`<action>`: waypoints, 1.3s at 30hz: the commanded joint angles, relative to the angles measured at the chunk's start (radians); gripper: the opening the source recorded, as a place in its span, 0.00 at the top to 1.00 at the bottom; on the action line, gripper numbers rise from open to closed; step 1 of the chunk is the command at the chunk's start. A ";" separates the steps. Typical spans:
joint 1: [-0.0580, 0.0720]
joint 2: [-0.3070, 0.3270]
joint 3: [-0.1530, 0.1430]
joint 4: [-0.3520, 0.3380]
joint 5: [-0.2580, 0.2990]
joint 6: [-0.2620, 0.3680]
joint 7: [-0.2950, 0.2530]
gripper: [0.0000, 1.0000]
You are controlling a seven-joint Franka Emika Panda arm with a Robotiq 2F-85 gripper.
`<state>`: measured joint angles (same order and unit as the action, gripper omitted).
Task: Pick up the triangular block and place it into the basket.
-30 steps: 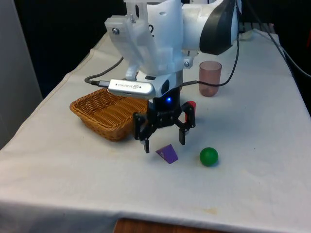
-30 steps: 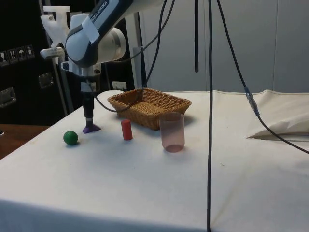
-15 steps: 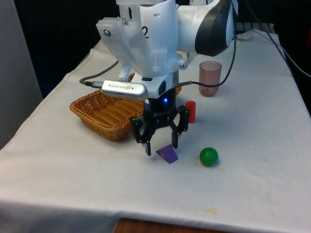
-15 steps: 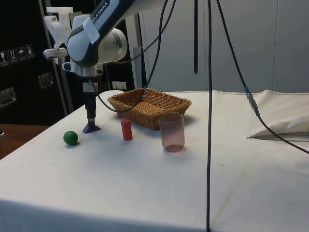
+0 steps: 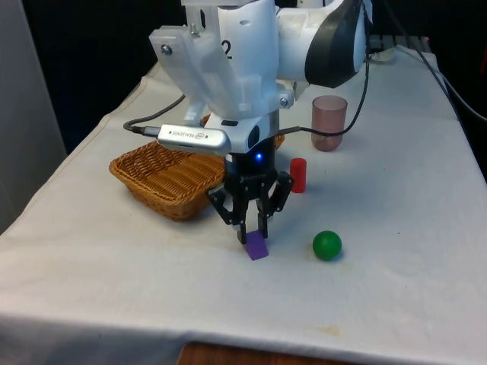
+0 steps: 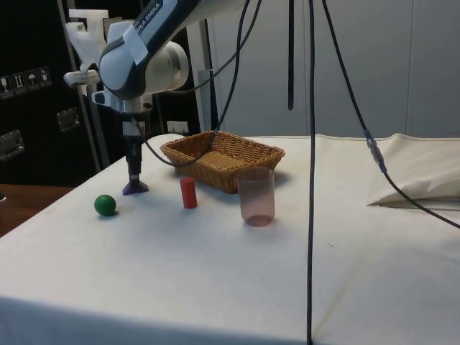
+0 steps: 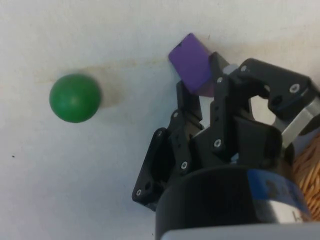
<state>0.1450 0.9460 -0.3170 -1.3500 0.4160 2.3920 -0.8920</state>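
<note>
Triangular block [image 5: 256,247] – one, purple – is sat on the white cloth [image 5: 396,190], pinched between the two black fingers of the gripper [image 5: 253,230], which are closed in on it from both sides. From the side view it's seen as a small purple wedge [image 6: 135,187] right under the fingertips, touching the cloth or very nearly; which one can't be told. In the wrist view the block [image 7: 192,64] pokes out past the fingers [image 7: 220,95].

One wicker basket [image 5: 163,176] is placed just beside the gripper, on the front view's left, with nothing visible inside it. The block is outside the basket, near its closer corner.

Other bits, counted: one green ball [image 5: 327,245] near the block on the front view's right, not touching it – one small red cylinder [image 5: 297,175] standing upright behind the gripper, and one pinkish see-through cup [image 5: 329,122] further back, upright too. All three are kept well apart from each other.
</note>
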 commanded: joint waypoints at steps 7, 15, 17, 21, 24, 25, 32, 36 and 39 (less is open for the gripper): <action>0.007 -0.038 -0.019 0.013 -0.005 -0.072 0.004 0.67; 0.015 -0.078 -0.035 0.015 -0.008 -0.119 0.005 0.67; 0.018 -0.087 -0.040 0.016 -0.008 -0.130 0.006 0.67; 0.024 -0.104 -0.051 0.016 -0.013 -0.148 0.007 0.67; 0.030 -0.120 -0.059 0.012 -0.016 -0.160 0.007 0.67; 0.034 -0.130 -0.066 0.008 -0.018 -0.167 0.006 0.67; 0.043 -0.164 -0.082 -0.012 -0.026 -0.183 0.002 0.67; 0.043 -0.185 -0.084 -0.027 -0.029 -0.195 -0.001 0.67; 0.054 -0.223 -0.095 -0.073 -0.043 -0.183 -0.007 0.67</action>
<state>0.1930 0.7260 -0.4070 -1.4150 0.3780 2.1980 -0.9000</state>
